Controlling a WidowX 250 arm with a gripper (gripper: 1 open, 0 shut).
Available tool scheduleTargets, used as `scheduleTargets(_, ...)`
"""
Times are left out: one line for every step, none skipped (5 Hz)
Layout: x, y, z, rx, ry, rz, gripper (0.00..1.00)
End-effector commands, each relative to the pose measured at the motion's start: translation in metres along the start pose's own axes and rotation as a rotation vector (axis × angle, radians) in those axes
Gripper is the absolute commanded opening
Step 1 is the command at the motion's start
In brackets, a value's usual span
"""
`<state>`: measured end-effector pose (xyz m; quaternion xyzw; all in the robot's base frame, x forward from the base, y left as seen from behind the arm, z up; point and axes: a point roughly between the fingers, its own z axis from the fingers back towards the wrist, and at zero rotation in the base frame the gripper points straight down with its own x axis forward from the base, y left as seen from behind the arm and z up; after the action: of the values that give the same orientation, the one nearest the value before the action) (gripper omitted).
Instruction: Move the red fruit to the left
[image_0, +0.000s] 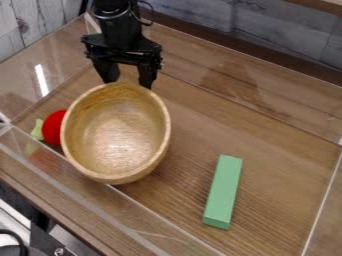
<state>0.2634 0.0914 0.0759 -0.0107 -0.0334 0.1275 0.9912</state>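
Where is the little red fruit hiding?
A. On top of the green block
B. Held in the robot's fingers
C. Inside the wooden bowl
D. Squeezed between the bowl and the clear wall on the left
D: the red fruit peeks out beside the wooden bowl, against the clear wall; the bowl's inside looks empty.
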Motion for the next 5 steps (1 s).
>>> scheduleTargets(-0.010, 0.006, -0.008, 0.025, 0.044, -0.072, 1.00)
scheduleTargets(-0.016, -0.003, -0.001, 0.029, 0.062, -0.082, 1.00)
scheduleTargets(-0.012, 0.008, 0.000, 0.034, 0.075, -0.129, 1.00)
scheduleTargets(-0.015, 0.026, -0.001, 0.039, 0.078, -0.195, 1.00)
scheduleTargets(-0.019, 0.043, -0.003, 0.039, 0.088, -0.286, 1.00)
